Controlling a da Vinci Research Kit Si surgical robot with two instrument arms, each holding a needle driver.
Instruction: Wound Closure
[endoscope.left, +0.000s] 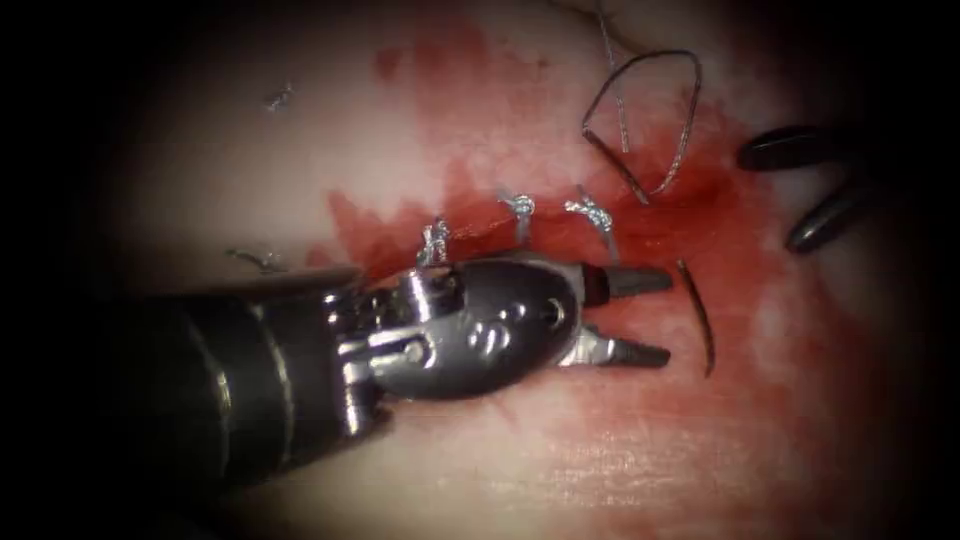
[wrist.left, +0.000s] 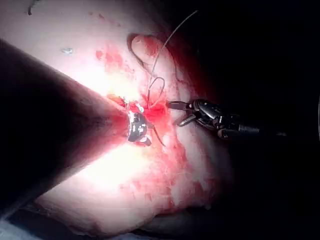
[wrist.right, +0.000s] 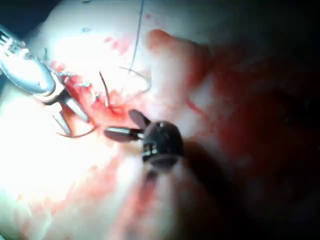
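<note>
The left tool (endoscope.left: 668, 318) lies across the tissue (endoscope.left: 640, 470) from the left, jaws open and holding nothing. The curved needle (endoscope.left: 701, 318) lies on the red-stained tissue just beyond its jaw tips, below the right end of the cut, held by neither tool. I cannot tell if its point is in the tissue. The right tool (endoscope.left: 767, 198) sits at the right with jaws open and empty. Thread (endoscope.left: 690, 110) forms a loop above the cut's right end. The left wrist view shows the left tool (wrist.left: 144, 136), needle (wrist.left: 159, 137) and right tool (wrist.left: 176, 113). The right wrist view shows the right tool (wrist.right: 120, 125) and needle (wrist.right: 75, 135).
Three tied stitches (endoscope.left: 520, 207) with short cut ends stand along the cut (endoscope.left: 480, 230). Red fluid (endoscope.left: 720, 250) spreads over the tissue around it. Small thread scraps (endoscope.left: 278, 97) lie on the pale tissue at the left. The left tool's shaft (endoscope.left: 200, 380) covers the lower left.
</note>
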